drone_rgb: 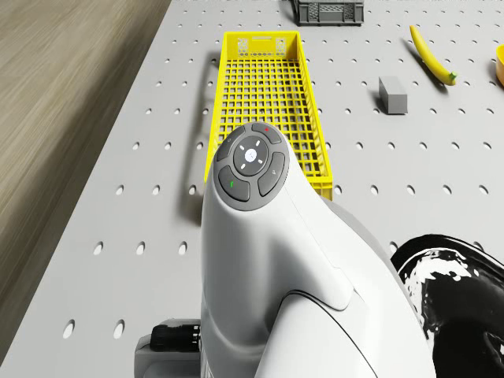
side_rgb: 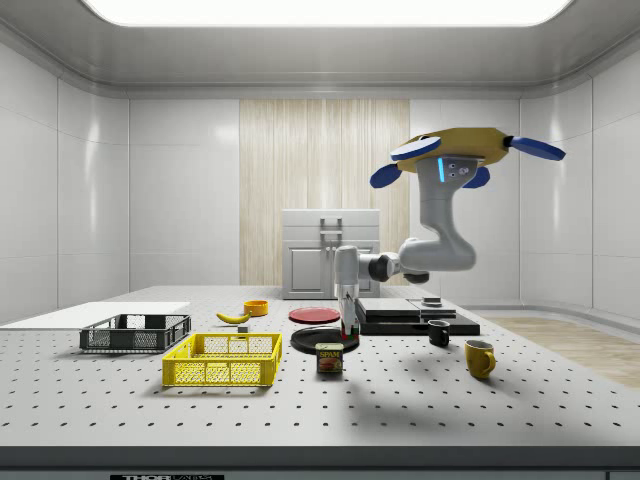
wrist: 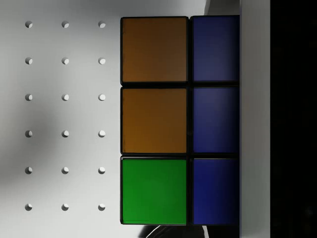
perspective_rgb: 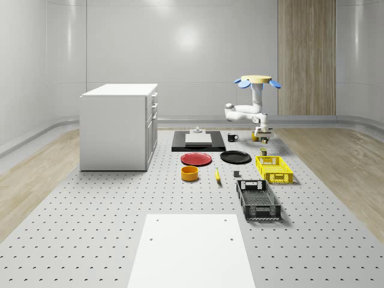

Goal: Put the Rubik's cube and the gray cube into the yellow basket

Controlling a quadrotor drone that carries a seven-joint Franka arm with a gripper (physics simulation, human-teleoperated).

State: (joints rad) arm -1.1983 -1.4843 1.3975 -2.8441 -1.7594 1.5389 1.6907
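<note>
Hovering drone [side_rgb: 462, 150] beyond yellow basket [side_rgb: 222, 360] | wrist: Rubik's cube [wrist: 181, 121] close | jaws' state unclear

I am looking at a simulated lab test room. Evidence: perforated gray table [perspective_rgb: 90, 228] with regular hole grid running across the frame; plain pale wall panels [perspective_rgb: 180, 54] at the top; wood-slat panel [perspective_rgb: 306, 57] at upper right; white cabinet [perspective_rgb: 117, 126] at left; household props lying at centre, red plate [perspective_rgb: 196, 159], black crate [perspective_rgb: 258, 201].
</note>
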